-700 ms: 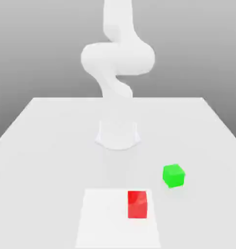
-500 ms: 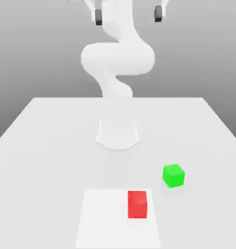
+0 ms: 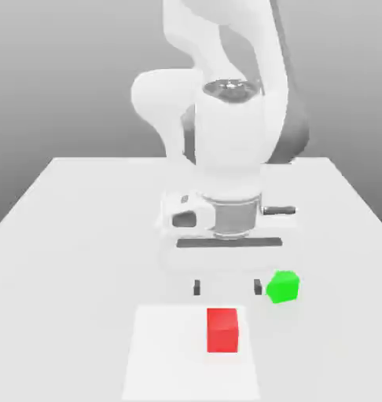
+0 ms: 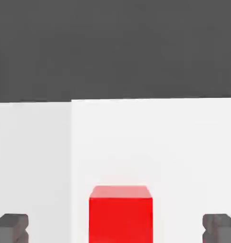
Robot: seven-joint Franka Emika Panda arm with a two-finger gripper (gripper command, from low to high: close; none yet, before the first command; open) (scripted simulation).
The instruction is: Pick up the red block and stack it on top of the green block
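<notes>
Red and matte, the small plain cube [image 3: 222, 330] sits on a paler square patch [image 3: 170, 353] of the white bench [image 3: 84, 228], toward the near edge and a little to the exterior view's right of that patch's middle. It stands flat and square, with nothing touching it. In the hand view the same red block [image 4: 120, 213] lies between the two dark fingertips [image 4: 12, 228], with clear bench surface on either side of it.

Above it, the white robot arm [image 3: 225, 126] bends down over the bench, its wrist pointing at the surface. The tool [image 3: 227, 287] hangs low, directly above the red block, and its two short dark fingers [image 3: 197, 287] are spread as wide as they go, with nothing between them. The fingers are still above the top of the red block, though I cannot tell the gap for certain.

A small plain bright green cube [image 3: 283, 287] with the same smooth matte finish rests on the bench to the exterior view's right of the red block and a little farther away. It is turned slightly, so a corner faces forward. It sits just beside the tool's right-hand finger in the exterior view, apart from the red block.
</notes>
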